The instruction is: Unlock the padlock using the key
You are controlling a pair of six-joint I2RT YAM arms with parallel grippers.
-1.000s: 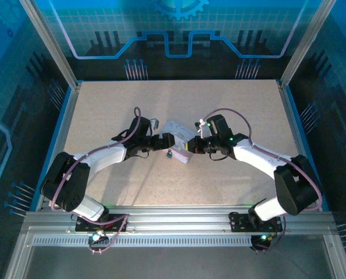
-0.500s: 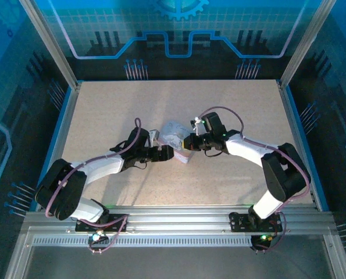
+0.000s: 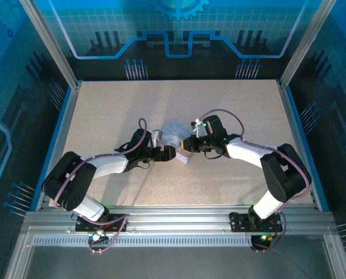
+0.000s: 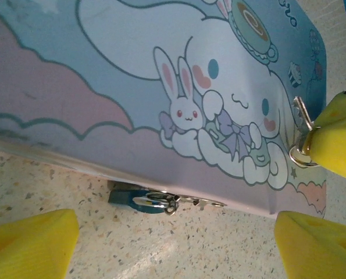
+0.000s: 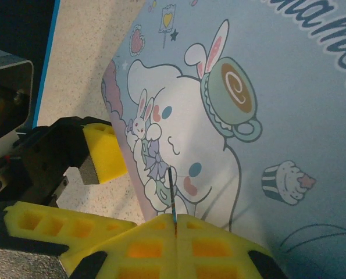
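The padlock (image 4: 139, 200) is a tiny dark bluish body with a silvery shackle, lying on the table against the lower edge of the pale blue cartoon box (image 4: 103, 75). A small ring and a spare silvery key (image 4: 204, 203) trail from it. My left gripper (image 4: 175, 228) is open just short of the padlock, nothing between its yellow fingers (image 4: 30, 244). My right gripper (image 5: 175, 220) is shut on the key (image 5: 171, 189), a thin dark sliver sticking out over the box lid. In the top view the left gripper (image 3: 171, 153) and right gripper (image 3: 188, 144) meet at the box's (image 3: 174, 132) near corner.
The speckled tabletop (image 3: 231, 104) stretches round the box, fenced by metal frame rails (image 3: 178, 218) at the front. The left gripper's yellow finger (image 5: 106, 148) stands close to the right gripper's pads, beside the box edge.
The right gripper has moved only slightly left over the box with the key. The left gripper has drawn nearer and lower, at the box's front edge. In the last half second little has moved.
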